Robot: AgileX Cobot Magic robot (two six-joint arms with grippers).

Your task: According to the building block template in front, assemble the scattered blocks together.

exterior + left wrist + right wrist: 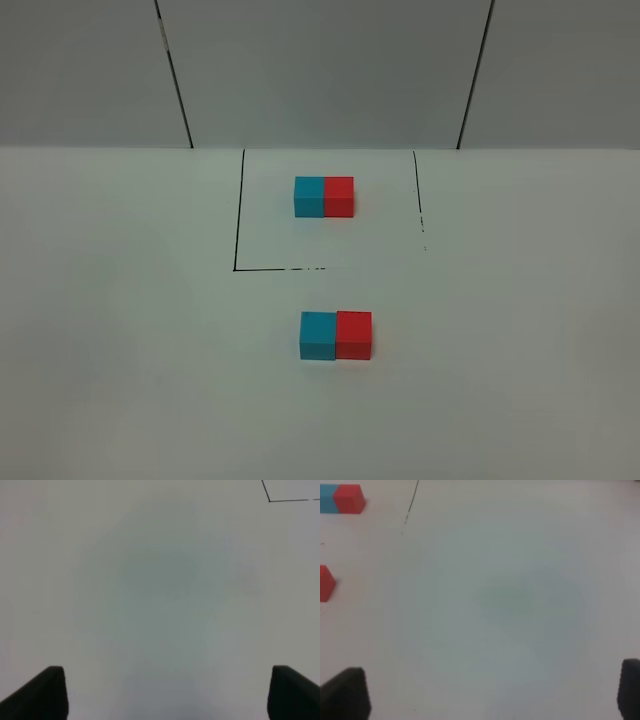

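The template [324,196] sits inside the black outline [238,215] at 12 o'clock on the table [120,330]. The cyan block [317,335] and red block [354,334] sit at 6 o'clock, touching, cyan at 9 o'clock of red, like the template. The job looks done. Both jaws are spread wide and hold nothing. Best keep both arms away and not bump the pair.

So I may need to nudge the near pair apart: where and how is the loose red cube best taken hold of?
Probably from straight above, claw across the loose red cube's front and back faces. Its left face sits against the loose cyan cube, so no finger fits there, while front, back and right sides stand free on the table.
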